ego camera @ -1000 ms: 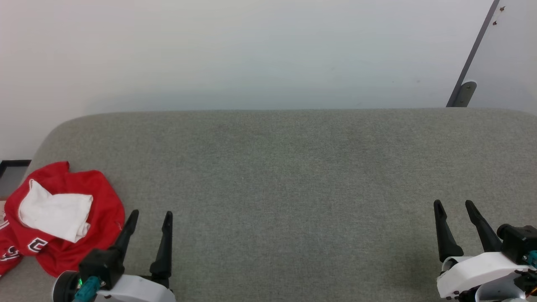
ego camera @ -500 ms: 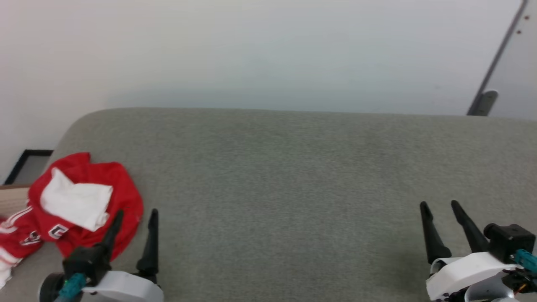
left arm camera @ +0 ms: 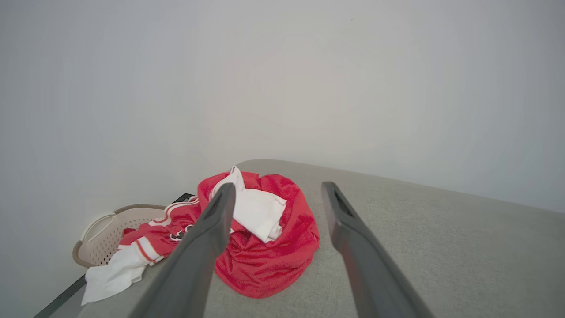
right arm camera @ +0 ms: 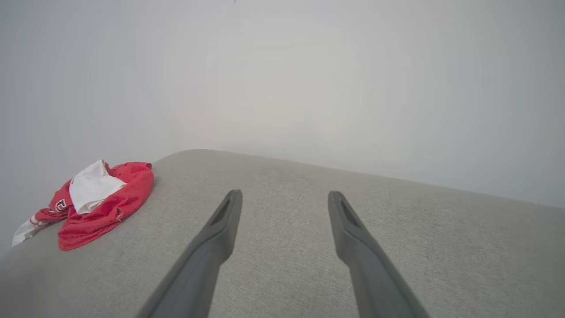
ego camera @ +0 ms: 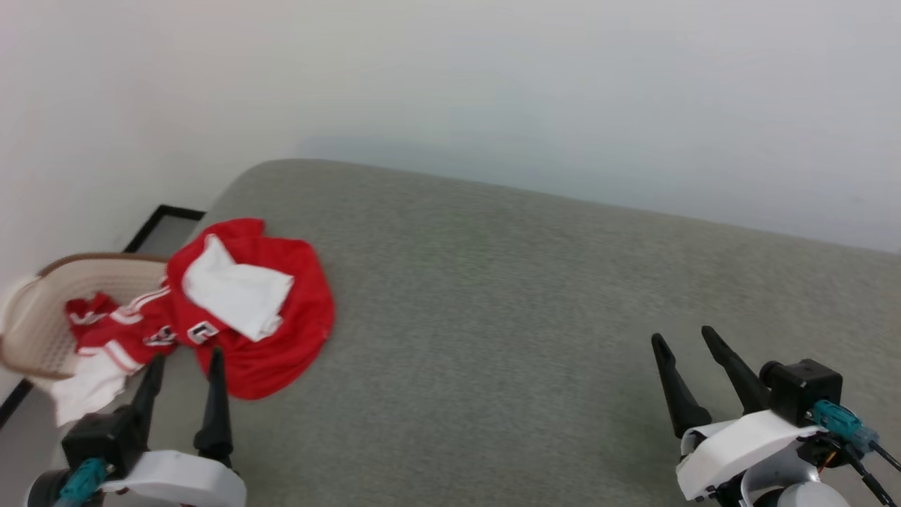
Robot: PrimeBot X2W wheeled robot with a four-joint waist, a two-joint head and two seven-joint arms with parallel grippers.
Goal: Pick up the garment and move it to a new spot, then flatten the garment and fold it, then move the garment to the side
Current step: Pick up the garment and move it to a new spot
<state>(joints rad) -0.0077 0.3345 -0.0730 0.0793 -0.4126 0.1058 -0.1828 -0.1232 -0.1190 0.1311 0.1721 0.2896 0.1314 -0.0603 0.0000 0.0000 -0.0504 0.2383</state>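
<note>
Two tools up, both spread as wide as they went, and nothing in either one. My left tool (ego camera: 185, 355) hung at the near left, its fingers (ego camera: 215, 394) aimed straight at the garment (ego camera: 281, 345). My right tool (ego camera: 683, 334) waited well apart, over bare grey table (ego camera: 493, 282) at the near right.

And the garment? Bunched at the table's left edge, a red heap with a white sleeve folded on top and the lettering half buried. Its left part spilled over the edge toward a pale basket (ego camera: 39, 331) beside the table, with striped trim and another white sleeve trailing down. More red cloth lay inside that basket. Same shirt or a separate piece, I couldn't tell. From the head view my left fingertips sat right at the heap's near edge; touching or just short, I couldn't tell either.

Plenty could have gone wrong from there, by my reckoning. Closing on that loose white sleeve alone would likely have unrolled the heap instead of lifting it. A pinch too low could have caught the table's fabric along with the mesh. The trailing part looked the worst of it: on a lift it could snag the basket's rim, drag the basket along, or pull whatever else lay inside. And with my right tool so far off, a one-sided lift would have left most of the shirt dangling.
</note>
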